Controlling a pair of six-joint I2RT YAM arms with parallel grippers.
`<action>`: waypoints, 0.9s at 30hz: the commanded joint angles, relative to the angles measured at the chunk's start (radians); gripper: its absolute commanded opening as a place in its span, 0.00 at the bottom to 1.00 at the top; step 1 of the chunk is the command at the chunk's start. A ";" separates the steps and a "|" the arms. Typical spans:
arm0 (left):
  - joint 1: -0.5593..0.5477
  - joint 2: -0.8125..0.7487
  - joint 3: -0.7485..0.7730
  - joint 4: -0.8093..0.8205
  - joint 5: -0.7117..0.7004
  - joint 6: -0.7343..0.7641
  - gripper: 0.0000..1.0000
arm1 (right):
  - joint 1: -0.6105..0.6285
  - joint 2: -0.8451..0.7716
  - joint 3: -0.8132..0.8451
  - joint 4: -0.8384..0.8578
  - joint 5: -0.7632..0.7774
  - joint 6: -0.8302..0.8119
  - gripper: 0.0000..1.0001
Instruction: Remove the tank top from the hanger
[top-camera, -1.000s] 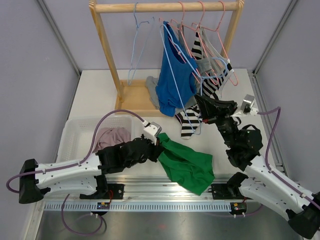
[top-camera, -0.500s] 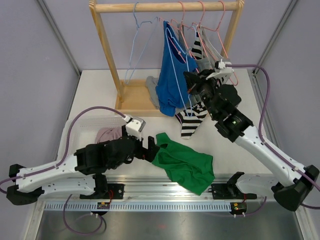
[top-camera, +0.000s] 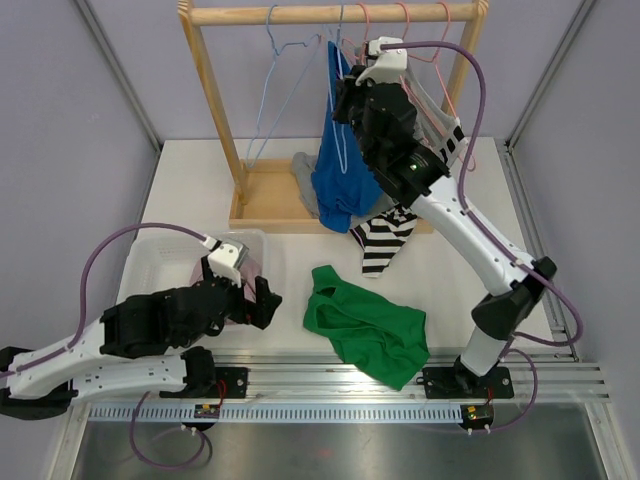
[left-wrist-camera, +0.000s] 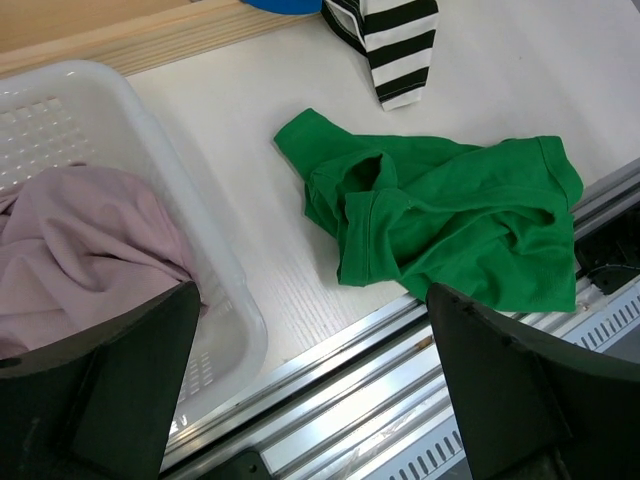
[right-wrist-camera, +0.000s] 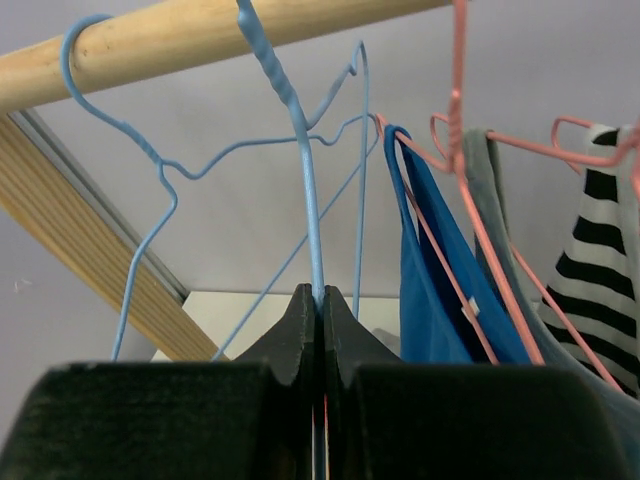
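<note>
Top external view: my left gripper (top-camera: 266, 300) is raised well above the table beside the white basket (top-camera: 150, 248), jaws spread wide and holding nothing. A pinkish cloth (top-camera: 205, 270) lies in the basket, and a crumpled green shirt (top-camera: 368, 325) lies on the table just to the right of that gripper, apart from it. My right gripper (top-camera: 343, 100) is raised to the wooden rack (top-camera: 330, 14), up among the wire hangers and right against the blue tank top (top-camera: 345, 170), which hangs below the rail with a striped garment (top-camera: 385, 235) to its right. Left wrist view: the two fingers stand far apart, framing the green shirt and a corner of the basket and touching neither. Right wrist view: the fingers are clenched tight on the wire of a light blue hanger (right-wrist-camera: 305, 170) that rises to the rail. The tank top hangs just to the right of that wire, with a pink hanger (right-wrist-camera: 458, 150) running through its straps; I cannot tell which hanger carries it.
</note>
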 joint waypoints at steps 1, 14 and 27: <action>-0.005 -0.038 -0.001 0.007 -0.032 0.029 0.99 | 0.009 0.137 0.207 -0.095 0.044 -0.047 0.00; -0.005 -0.031 -0.010 -0.002 -0.039 0.021 0.99 | 0.088 0.454 0.612 -0.236 0.005 -0.027 0.00; -0.005 -0.005 0.004 -0.036 -0.085 -0.016 0.99 | 0.122 0.546 0.720 -0.267 -0.081 -0.035 0.00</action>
